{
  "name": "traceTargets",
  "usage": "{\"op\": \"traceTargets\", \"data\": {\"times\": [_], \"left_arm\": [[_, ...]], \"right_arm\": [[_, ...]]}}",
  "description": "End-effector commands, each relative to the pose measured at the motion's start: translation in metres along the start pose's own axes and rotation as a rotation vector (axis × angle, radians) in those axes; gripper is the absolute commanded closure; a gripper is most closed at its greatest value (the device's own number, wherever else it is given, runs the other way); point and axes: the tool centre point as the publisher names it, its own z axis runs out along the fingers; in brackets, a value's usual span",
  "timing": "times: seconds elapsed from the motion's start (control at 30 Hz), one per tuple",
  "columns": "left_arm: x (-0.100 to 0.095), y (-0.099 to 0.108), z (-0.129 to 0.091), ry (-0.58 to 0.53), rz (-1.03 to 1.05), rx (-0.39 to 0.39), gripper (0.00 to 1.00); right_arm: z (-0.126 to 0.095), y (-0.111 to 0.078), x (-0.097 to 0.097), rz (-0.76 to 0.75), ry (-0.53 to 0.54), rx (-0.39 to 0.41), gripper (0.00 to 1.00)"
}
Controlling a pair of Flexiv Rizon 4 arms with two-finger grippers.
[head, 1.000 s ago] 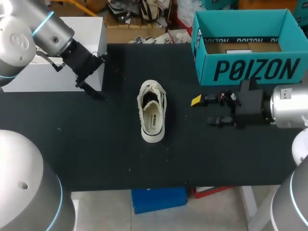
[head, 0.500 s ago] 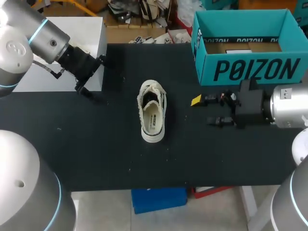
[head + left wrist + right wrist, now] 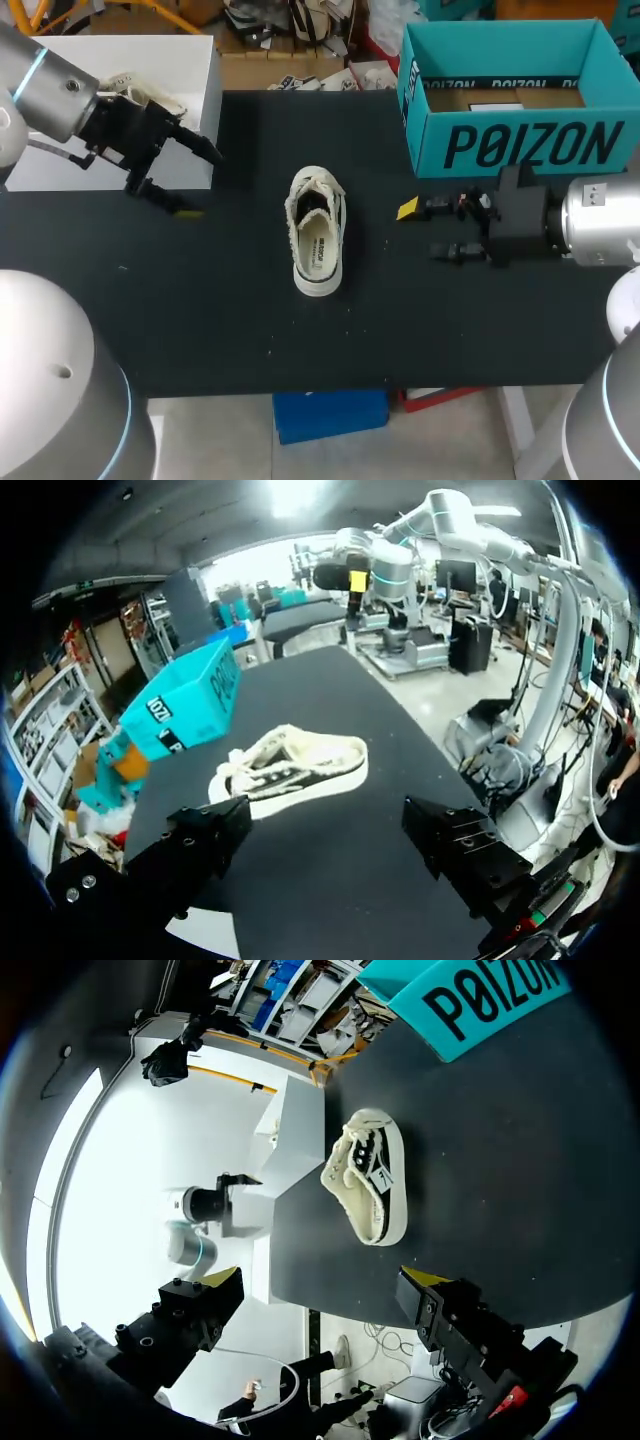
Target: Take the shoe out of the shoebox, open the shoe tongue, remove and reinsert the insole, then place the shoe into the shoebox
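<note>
A cream low-top shoe with dark trim lies upright on the black table, its opening facing up. It also shows ahead of each wrist gripper, as the shoe and the shoe. The teal shoebox stands open at the back right. My left gripper hangs open and empty to the shoe's left, well apart from it. My right gripper rests open and empty to the shoe's right, below the box. Nothing lies between the left fingers or the right fingers.
A white box stands at the table's back left, just behind my left arm, with a pale laced item on top. The teal shoebox holds a brown cardboard insert.
My left arm has drawn back to the left, away from the shoe, toward the white box. The shoe and my right arm have not moved.
</note>
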Motion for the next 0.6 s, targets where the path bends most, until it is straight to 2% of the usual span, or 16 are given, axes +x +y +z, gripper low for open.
{"op": "traceTargets", "data": {"times": [0.03,0.2,0.6], "left_arm": [[0.011,-0.005,-0.012,-0.063,-0.067,-0.047,0.0],[0.013,-0.002,-0.02,-0.054,-0.122,-0.011,0.0],[0.015,0.002,-0.023,-0.053,-0.138,0.003,0.0]], "right_arm": [[0.0,0.0,0.001,0.001,-0.002,0.0,0.0],[0.0,0.0,0.001,0.001,-0.002,0.0,0.0],[0.0,0.0,0.001,0.001,-0.002,0.0,0.0]]}}
